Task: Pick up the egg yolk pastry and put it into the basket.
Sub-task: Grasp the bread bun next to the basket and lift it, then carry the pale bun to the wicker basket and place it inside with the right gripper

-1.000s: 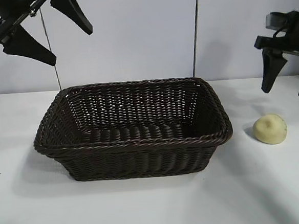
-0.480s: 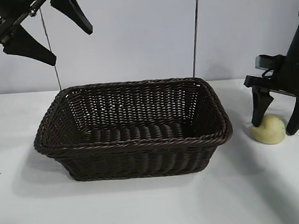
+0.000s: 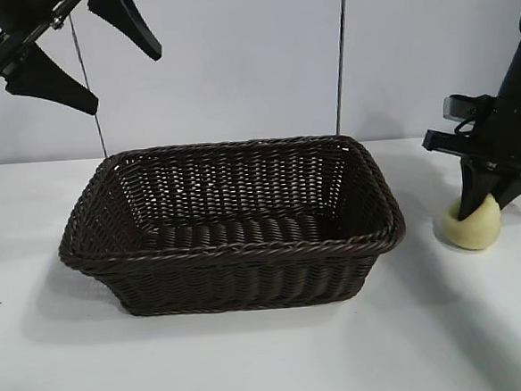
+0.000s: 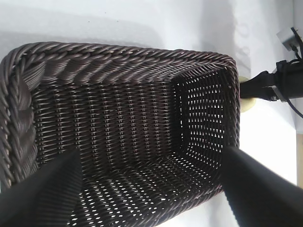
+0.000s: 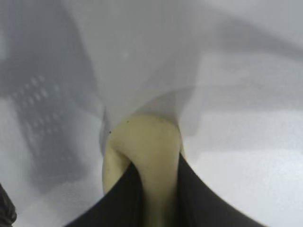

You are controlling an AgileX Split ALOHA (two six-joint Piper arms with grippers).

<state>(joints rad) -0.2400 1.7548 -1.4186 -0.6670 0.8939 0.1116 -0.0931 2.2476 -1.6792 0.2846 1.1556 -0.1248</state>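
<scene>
Right gripper point(image 3: 483, 205) is clamped narrowly on the egg yolk pastry point(image 3: 471, 227), which sits on the white table point(image 3: 254, 357) at 3 o'clock of the wicker basket point(image 3: 233, 249), just beside it. Left gripper point(image 3: 80, 47) hangs spread wide above the basket's 10 o'clock corner.

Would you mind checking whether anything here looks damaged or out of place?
The egg yolk pastry looks squashed: the right gripper has pinched it into a narrow ridge between its fingers, on the table beside the basket. Nothing else stands out.
</scene>
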